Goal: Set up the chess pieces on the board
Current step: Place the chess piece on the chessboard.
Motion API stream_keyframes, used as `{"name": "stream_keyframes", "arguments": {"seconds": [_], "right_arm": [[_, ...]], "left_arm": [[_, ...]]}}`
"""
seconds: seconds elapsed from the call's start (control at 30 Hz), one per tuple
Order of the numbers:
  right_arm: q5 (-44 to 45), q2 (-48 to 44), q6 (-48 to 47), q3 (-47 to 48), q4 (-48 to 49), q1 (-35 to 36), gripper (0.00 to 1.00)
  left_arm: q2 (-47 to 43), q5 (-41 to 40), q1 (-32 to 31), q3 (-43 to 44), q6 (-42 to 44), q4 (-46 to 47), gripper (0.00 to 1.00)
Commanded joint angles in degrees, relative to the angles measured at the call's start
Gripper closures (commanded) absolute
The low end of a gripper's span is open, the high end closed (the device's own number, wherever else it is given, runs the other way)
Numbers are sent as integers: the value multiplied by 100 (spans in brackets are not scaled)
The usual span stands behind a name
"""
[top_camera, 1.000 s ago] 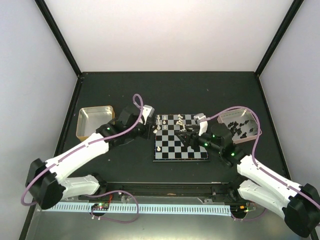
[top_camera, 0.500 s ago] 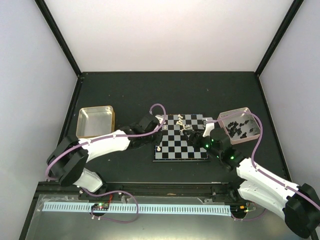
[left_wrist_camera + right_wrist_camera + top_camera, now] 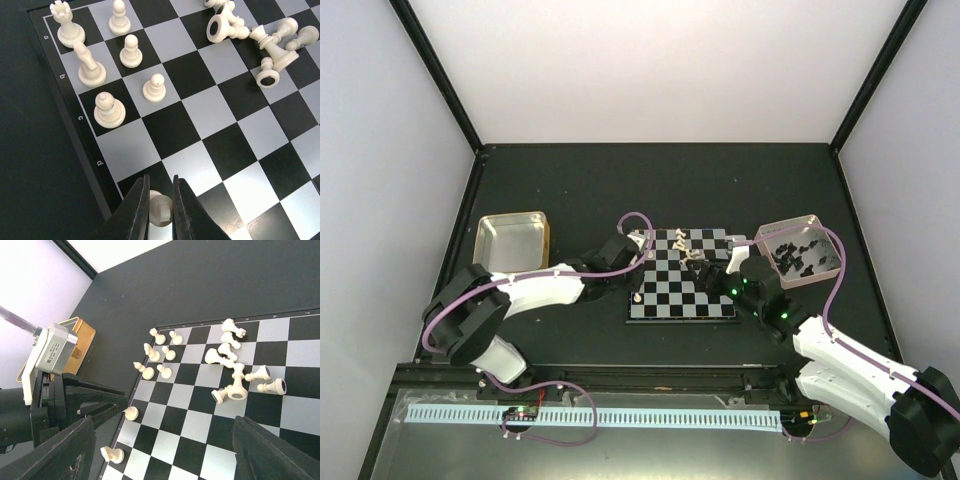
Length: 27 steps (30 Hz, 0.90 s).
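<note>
- The board (image 3: pixel 685 300) is lying flat between both arms. Its lettered rim is running straight ahead of the left gripper (image 3: pixel 160 186), with bare dark table (image 3: pixel 30 165) lying outside that rim.
- The right gripper (image 3: pixel 164 432) is hanging spread wide, gripping nothing, over the board's right half.
- The left gripper is pinching a cream chess piece (image 3: pixel 161 210) between nearly closed jaws, just inside the rim past the "d" mark; its kind is unclear.
- Toppled cream pieces (image 3: pixel 250 35) are lying sideways, bunched together, nearer the right arm.
- The rook (image 3: pixel 65 30), knight (image 3: pixel 90 65) and bishop (image 3: pixel 109 110) are standing on a, b and c. The d square (image 3: pixel 127 152) is sitting vacant just ahead, so a short forward drop looks likely, with the bishop nearest to clip.
</note>
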Motion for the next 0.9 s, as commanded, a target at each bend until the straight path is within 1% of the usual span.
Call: {"name": "stream_keyframes", "arguments": {"seconds": [0.0,0.13,0.27,0.37,0.47,0.5,0.53,0.7,0.87], "right_arm": [[87,-45,58,-28,67,5,25],[69,-28,75,-17,65,2,25],[51,-19,76,3,63,6,25],[42,-18,93,18,46,6,25],[34,-43,127,52,-5,6,25],[48,-52,142,74,-31,6,25],[66,-53,152,93,-71,6,25],[369,61,371,269,-505,6,26],[614,541,576,756,-1199,-2,30]], "left_arm": [[95,-84,-27,-78,27,322,97],[74,-88,-31,-134,44,348,93],[30,-62,-26,-204,42,385,84],[-20,-68,-27,-231,29,371,74],[-136,-79,-31,-217,20,312,60],[-195,-93,-26,-214,17,293,54],[-265,-108,-25,-188,2,256,50],[-751,-183,-28,-29,-4,49,41],[-1574,-475,-17,1,-26,-209,37]]}}
